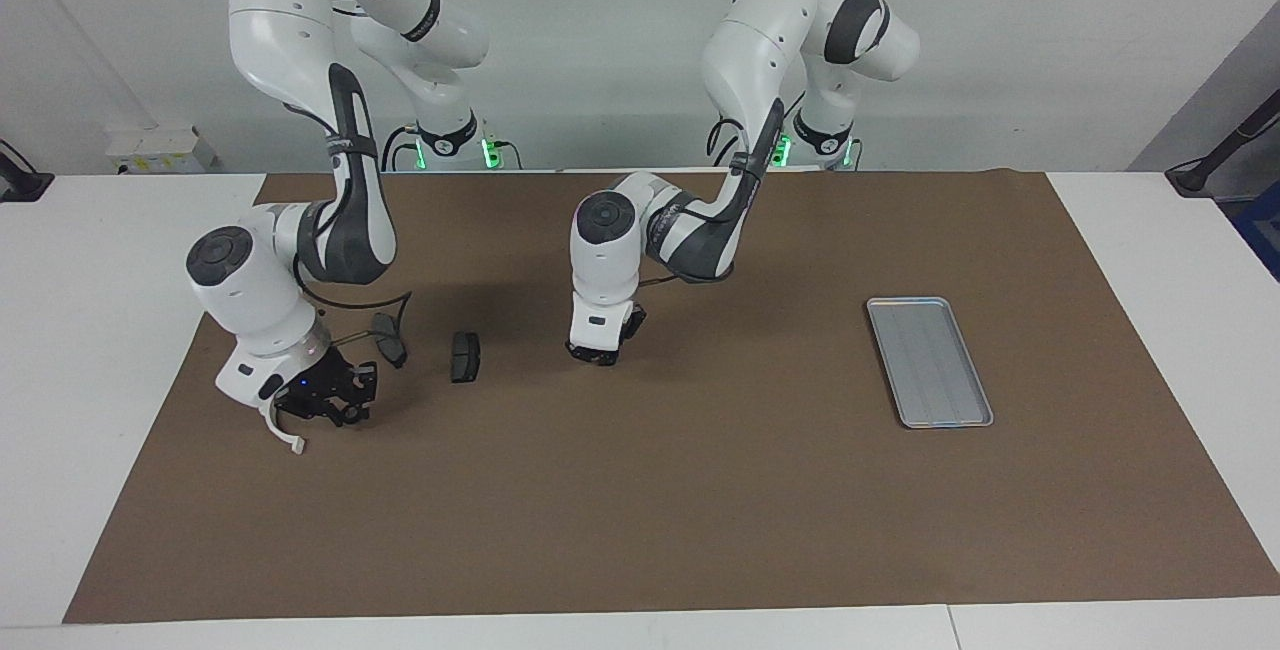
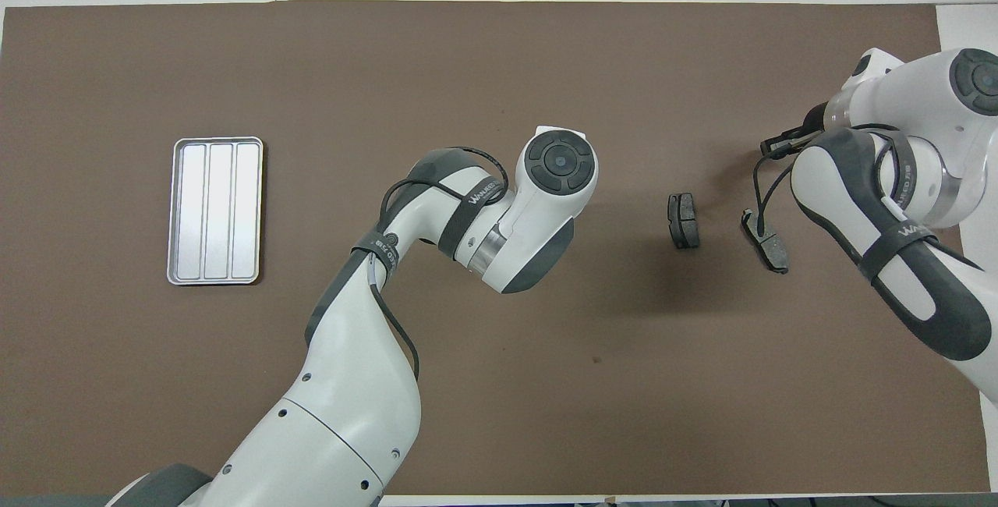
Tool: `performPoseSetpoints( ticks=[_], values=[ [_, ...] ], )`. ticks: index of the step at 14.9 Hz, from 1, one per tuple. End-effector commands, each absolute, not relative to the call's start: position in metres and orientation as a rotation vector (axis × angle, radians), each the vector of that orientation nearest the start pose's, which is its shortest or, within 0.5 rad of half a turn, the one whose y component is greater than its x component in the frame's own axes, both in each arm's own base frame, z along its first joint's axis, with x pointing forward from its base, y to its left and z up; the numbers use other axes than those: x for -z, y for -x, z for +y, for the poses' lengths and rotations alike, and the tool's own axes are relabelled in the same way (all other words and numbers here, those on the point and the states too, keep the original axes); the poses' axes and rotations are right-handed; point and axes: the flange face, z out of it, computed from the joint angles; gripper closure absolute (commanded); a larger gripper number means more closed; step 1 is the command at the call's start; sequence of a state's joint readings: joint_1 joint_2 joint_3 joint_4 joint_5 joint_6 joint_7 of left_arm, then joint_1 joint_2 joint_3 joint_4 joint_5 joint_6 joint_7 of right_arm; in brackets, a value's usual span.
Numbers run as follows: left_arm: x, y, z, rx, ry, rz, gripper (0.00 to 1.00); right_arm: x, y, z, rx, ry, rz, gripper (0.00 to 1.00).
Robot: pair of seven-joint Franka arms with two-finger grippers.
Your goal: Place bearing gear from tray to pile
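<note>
Left pincer (image 1: 600,354) partly closed over mat, right pincer (image 1: 322,408) near white bracket (image 1: 280,428) (beside brake pads (image 1: 465,357)), tray (image 1: 929,361) apart.

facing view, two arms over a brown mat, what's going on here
The tray at the left arm's end of the mat looks empty. The left gripper is low over the middle of the mat, partly closed; what it may hold cannot be made out. The right gripper is low over the mat at its own end, beside two dark brake pads and a white curved bracket. Whether it grips the bracket is unclear.
</note>
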State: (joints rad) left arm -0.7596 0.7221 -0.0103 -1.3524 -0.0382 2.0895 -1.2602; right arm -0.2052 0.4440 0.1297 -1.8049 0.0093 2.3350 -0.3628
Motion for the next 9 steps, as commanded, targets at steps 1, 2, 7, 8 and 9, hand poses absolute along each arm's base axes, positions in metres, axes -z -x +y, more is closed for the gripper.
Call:
performPoseSetpoints(
  ticks=[1, 2, 7, 8, 9],
  values=[
    [-0.293, -0.524, -0.51, -0.036, 3.069, -0.834, 0.91, -0.305, -0.654, -0.062, 0.169, 3.071, -0.432, 1.0],
    [-0.294, -0.524, -0.51, -0.032, 3.072, -0.833, 0.75, -0.304, -0.654, -0.062, 0.167, 3.071, -0.422, 1.0],
    [-0.299, -0.525, -0.505, -0.047, 3.042, -0.826, 0.0, -0.304, -0.654, -0.061, 0.165, 3.078, -0.351, 0.0],
    [-0.305, -0.53, -0.499, -0.044, 3.036, -0.841, 0.0, -0.304, -0.654, -0.061, 0.163, 3.077, -0.353, 0.0],
    [-0.32, -0.534, -0.493, -0.03, 3.04, -0.852, 0.0, -0.304, -0.655, -0.061, 0.163, 3.077, -0.353, 0.0]
  ],
)
